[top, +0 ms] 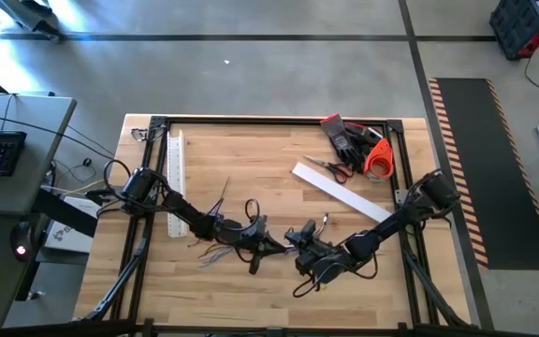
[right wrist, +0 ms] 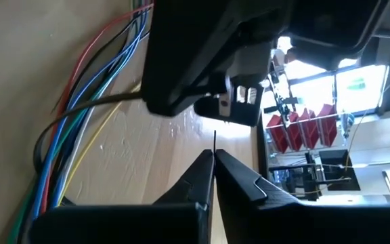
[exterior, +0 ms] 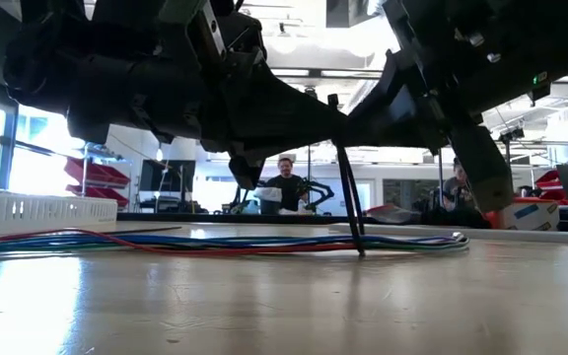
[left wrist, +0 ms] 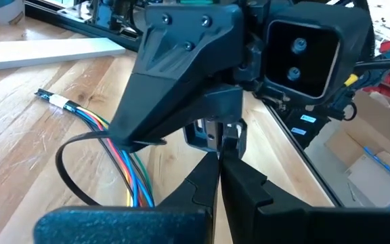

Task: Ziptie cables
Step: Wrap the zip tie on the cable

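- Left gripper (left wrist: 219,154): fingers closed to a thin slit in the left wrist view, tips meeting the other arm's head. Looks pinched on the thin dark end of the ziptie (left wrist: 70,146), but the grip itself is too small to confirm.
- Right gripper (right wrist: 214,157): fingers likewise nearly together in the right wrist view, with a thin dark sliver standing up between the tips. Prob. the ziptie tail; can't be sure.
- Both grippers meet nose to nose at lower centre of the high view, left gripper (top: 268,245) just beside right gripper (top: 305,251).
- Ziptie: curves in a loop round the cables (left wrist: 124,159), lower left of the left wrist view. In the low view a dark strip stands upright off the bundle at mid frame (exterior: 348,197).
- Cables: bundle of blue, red, green and yellow wires lying flat on the table (top: 241,309). Runs across mid frame in the low view (exterior: 215,242); loose ends fan out lower left of centre in the high view (top: 211,251).
- Step, as I judge it: ziptie is looped round the bundle, tail being fed or pulled at the head. Loop is wide, not cinched.
- Next move calls for: one gripper steadying the head, the other drawing the tail straight out, w/o dragging the wires off the table or slipping off the thin strip.
- Slotted white duct (top: 176,178) at left, flat white strip (top: 340,192), scissors (top: 328,168) and gloves (top: 346,138) upper right: not involved.
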Available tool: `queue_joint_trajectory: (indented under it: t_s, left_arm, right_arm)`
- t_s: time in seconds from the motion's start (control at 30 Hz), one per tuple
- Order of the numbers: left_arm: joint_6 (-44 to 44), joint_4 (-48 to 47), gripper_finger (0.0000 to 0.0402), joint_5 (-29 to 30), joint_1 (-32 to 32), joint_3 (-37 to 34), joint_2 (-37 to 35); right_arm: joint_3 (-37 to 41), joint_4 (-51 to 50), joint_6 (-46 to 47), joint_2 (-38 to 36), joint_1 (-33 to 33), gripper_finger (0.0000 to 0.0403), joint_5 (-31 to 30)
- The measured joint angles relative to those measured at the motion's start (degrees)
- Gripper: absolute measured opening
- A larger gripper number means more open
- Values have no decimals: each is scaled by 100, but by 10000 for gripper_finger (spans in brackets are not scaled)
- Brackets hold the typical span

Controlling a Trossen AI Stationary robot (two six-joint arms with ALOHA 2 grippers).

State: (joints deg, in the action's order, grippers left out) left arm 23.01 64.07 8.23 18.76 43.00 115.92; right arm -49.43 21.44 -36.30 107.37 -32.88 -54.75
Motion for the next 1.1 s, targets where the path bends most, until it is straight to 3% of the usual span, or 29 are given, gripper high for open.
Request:
queue_joint_trajectory:
  t_s: [0.5,0.73,1.1]
  left_arm:
    - [146,-86,0,107,2,-2,0]
    - [146,-83,0,99,2,-2,0]
    - [147,-81,0,87,2,-2,0]
  right_arm:
    - [0,539,-998,0,-240,0,-40]
    - [0,425,-956,0,-223,0,-346]
    - [0,258,-917,0,-155,0,-166]
